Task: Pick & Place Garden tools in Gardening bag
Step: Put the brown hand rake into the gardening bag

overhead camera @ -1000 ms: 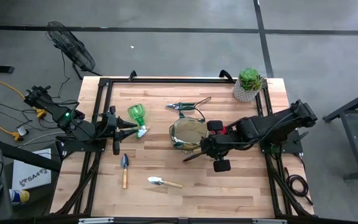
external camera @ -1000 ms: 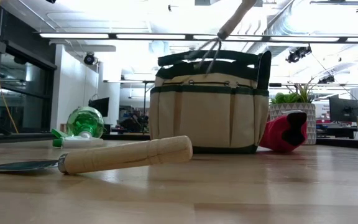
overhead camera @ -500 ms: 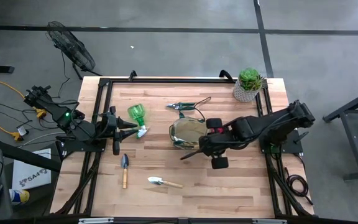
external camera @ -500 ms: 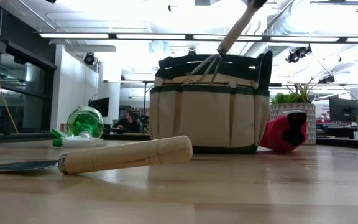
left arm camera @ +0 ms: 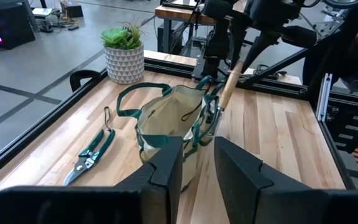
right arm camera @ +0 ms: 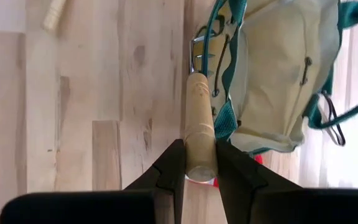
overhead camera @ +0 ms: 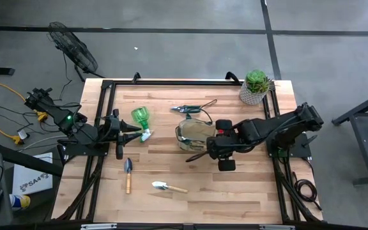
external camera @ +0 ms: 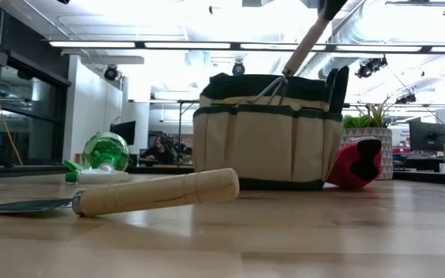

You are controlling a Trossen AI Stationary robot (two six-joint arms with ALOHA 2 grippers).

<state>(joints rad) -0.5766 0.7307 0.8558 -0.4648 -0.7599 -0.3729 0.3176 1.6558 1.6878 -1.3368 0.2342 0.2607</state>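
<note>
The gardening bag [overhead camera: 195,133], tan with dark green trim, stands upright at mid-table. My right gripper [right arm camera: 199,146] hangs over its near right side, shut on a small hand rake [external camera: 300,54] whose tines [external camera: 273,90] are level with the bag's rim; whether they are inside it, I cannot tell. My left gripper [left arm camera: 197,149] waits open at the table's left, beside the green spray bottle [overhead camera: 140,119]. Pruners [overhead camera: 193,107] lie behind the bag and a red item [overhead camera: 222,128] to its right. Two trowels [overhead camera: 128,172] [overhead camera: 168,187] lie flat near the front. My right gripper pinches the rake's wooden handle near its butt end [right arm camera: 199,134] between the two fingers. The fingers point steeply down and run along the handle. The rake slants down from the hold, clear of the table, its tines [right arm camera: 196,53] against the bag's rim.
A succulent in a pale pot [overhead camera: 254,87] stands at the far right corner. A black frame rail [overhead camera: 171,82] borders the table. Bare wood lies along the near edge to the right of the trowels.
My right gripper has tipped further downward and sunk a little with the rake. The tines have dropped from above the bag to its rim. The bag has slid slightly toward the table's right edge.
</note>
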